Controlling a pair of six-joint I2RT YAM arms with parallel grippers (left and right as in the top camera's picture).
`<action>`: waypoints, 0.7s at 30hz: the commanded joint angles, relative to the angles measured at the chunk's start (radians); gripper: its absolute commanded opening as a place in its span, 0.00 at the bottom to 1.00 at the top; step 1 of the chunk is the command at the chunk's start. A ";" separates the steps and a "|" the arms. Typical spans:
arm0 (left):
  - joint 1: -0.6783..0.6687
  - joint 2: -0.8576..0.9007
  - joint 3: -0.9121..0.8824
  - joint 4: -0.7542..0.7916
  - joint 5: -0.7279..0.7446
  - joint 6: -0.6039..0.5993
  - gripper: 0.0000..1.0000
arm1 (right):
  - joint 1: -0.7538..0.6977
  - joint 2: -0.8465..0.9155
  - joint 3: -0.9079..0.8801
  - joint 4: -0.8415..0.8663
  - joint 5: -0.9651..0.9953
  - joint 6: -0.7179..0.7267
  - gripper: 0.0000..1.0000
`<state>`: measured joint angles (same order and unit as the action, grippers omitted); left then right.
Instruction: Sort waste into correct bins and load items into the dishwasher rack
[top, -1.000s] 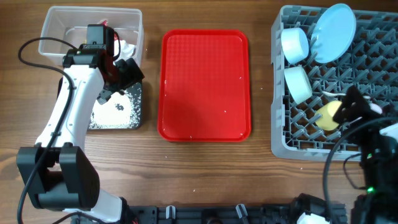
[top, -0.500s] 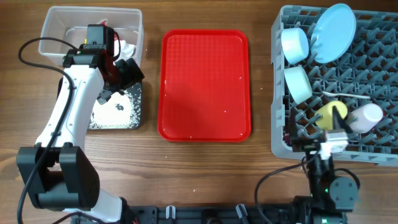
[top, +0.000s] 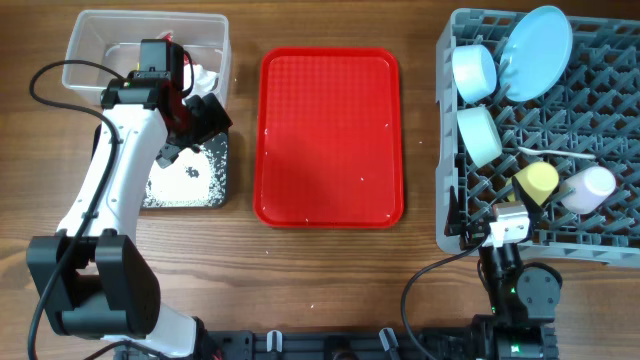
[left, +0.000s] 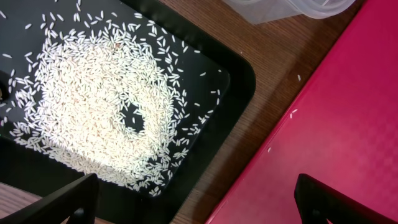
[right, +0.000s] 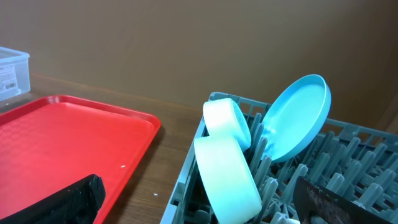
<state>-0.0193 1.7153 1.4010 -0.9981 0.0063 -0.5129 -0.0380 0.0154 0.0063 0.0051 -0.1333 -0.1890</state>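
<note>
Surface finishes. The brown wooden tabletop (top: 330, 270) is matt, with visible grain. The flat red plastic serving tray (top: 330, 135) is finely dimpled, with a faint sheen. The shallow black plastic tray (left: 214, 140) is smooth and semi-gloss, and carries dull white rice-like grains (left: 93, 106). The clear rectangular plastic tub (top: 85, 35) is translucent and glossy. The large grey plastic lattice rack (top: 600, 100) is matt. The light blue round plate (right: 295, 118) and pale mint bowls (right: 227, 168) look like smooth, satin plastic. On my left pincer (left: 196, 186), the fingers (left: 68, 202) are matt black.
</note>
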 joint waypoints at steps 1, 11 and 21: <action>0.005 -0.002 -0.002 0.000 0.005 0.012 1.00 | 0.005 -0.011 -0.001 0.004 0.014 -0.019 1.00; 0.014 -0.068 -0.002 0.000 0.004 0.012 1.00 | 0.005 -0.011 -0.001 0.004 0.014 -0.019 1.00; 0.013 -0.819 -0.145 -0.064 -0.146 0.012 1.00 | 0.005 -0.011 -0.001 0.004 0.014 -0.019 1.00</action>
<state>-0.0109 0.9962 1.3502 -1.0550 -0.0742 -0.5129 -0.0380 0.0154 0.0063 0.0044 -0.1299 -0.1894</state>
